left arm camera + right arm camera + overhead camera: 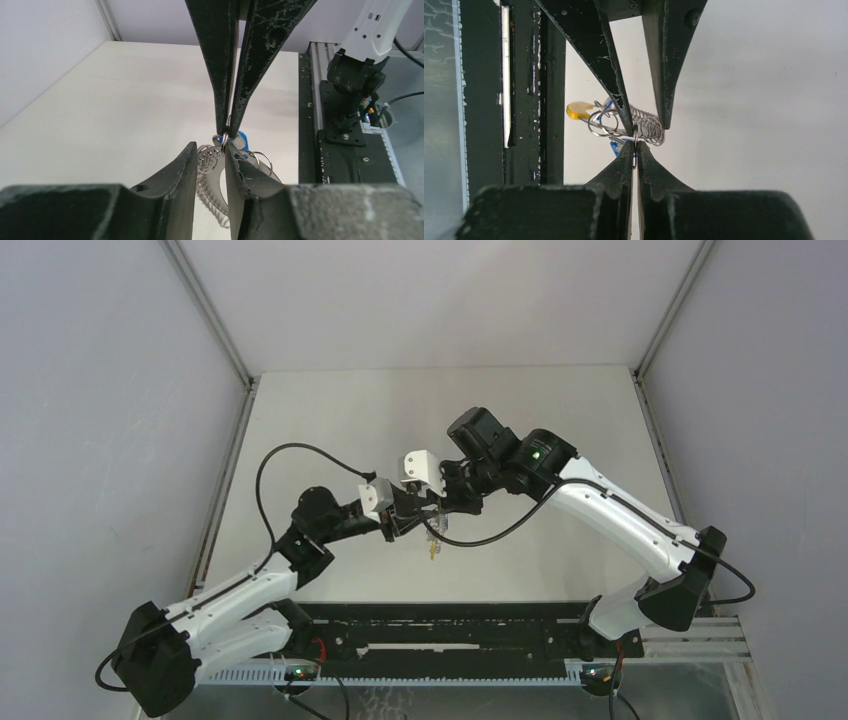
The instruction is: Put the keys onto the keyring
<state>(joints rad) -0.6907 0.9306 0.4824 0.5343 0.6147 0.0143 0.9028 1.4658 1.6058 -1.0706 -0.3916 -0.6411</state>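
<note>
My left gripper [405, 523] and right gripper [440, 512] meet tip to tip above the middle of the table. The keyring [647, 127], a silvery coiled loop with a yellow section [578, 109], hangs by the left gripper's open fingers [616, 95]. It also shows in the left wrist view [214, 175], beyond my left gripper's fingertips. My right gripper [635, 143] is shut on a thin silver ring [225, 136] of a key, whose blue head [243, 136] peeks out beside it. Several small rings [599, 122] hang on the keyring.
A black rail [450, 625] runs along the table's near edge. The right arm's base mount [350, 80] stands on it. Grey walls enclose the white table [330, 420] on three sides.
</note>
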